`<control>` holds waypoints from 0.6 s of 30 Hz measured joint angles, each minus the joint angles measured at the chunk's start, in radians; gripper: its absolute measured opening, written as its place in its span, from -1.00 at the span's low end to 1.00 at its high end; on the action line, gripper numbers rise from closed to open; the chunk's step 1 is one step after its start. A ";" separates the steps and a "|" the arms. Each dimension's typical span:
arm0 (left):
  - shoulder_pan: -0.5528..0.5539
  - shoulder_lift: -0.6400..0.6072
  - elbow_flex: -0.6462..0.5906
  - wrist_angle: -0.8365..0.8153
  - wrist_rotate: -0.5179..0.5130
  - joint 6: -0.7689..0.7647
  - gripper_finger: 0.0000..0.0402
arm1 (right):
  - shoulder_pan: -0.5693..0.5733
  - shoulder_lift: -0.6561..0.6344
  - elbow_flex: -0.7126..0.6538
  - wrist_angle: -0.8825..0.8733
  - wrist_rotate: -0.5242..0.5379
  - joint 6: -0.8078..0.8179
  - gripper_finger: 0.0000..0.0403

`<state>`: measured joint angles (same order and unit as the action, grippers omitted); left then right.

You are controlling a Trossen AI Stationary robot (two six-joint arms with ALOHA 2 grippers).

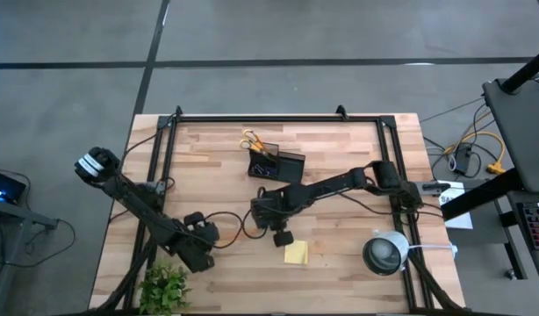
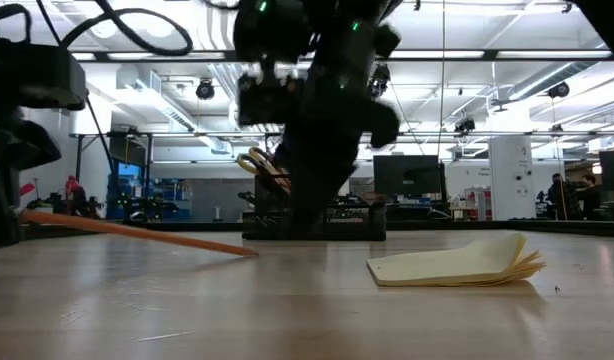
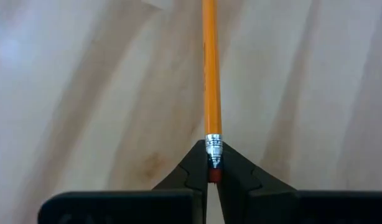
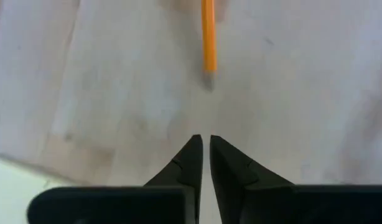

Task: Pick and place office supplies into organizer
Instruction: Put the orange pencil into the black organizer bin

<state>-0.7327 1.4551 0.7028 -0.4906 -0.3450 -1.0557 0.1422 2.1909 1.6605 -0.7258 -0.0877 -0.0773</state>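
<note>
The left gripper [image 3: 211, 176], near the worktop's front-left corner, is closed only on the eraser end of the orange pencil [image 3: 209, 68], so it could pivot or slip when lifted toward the organizer [image 1: 276, 163] near the back edge, while the nearly closed, empty right gripper [image 4: 206, 152] sits close enough to collide.

No legible text, label, brand, number or sign anywhere in these views, except a few large letters on the white sheet right of the worktop.

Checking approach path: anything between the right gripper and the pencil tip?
Nothing. In the right wrist view, only bare wood separates the right gripper from the tip of the orange pencil, whose eraser end the left gripper holds.
</note>
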 joint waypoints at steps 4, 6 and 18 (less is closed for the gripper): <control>0.019 -0.046 0.034 -0.132 -0.026 0.040 -0.99 | 0.002 -0.066 0.002 -0.144 0.075 0.083 -0.82; 0.039 -0.081 0.067 -0.211 -0.043 0.083 -0.99 | 0.007 -0.096 0.001 -0.212 0.138 0.147 -0.79; 0.387 -0.255 0.402 -0.813 -0.208 0.624 -1.00 | 0.099 -0.488 -0.171 -0.316 0.394 0.565 -0.74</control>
<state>-0.3456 1.1998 1.1052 -1.3035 -0.5528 -0.4316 0.2416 1.7027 1.4896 -1.0420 0.3065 0.4874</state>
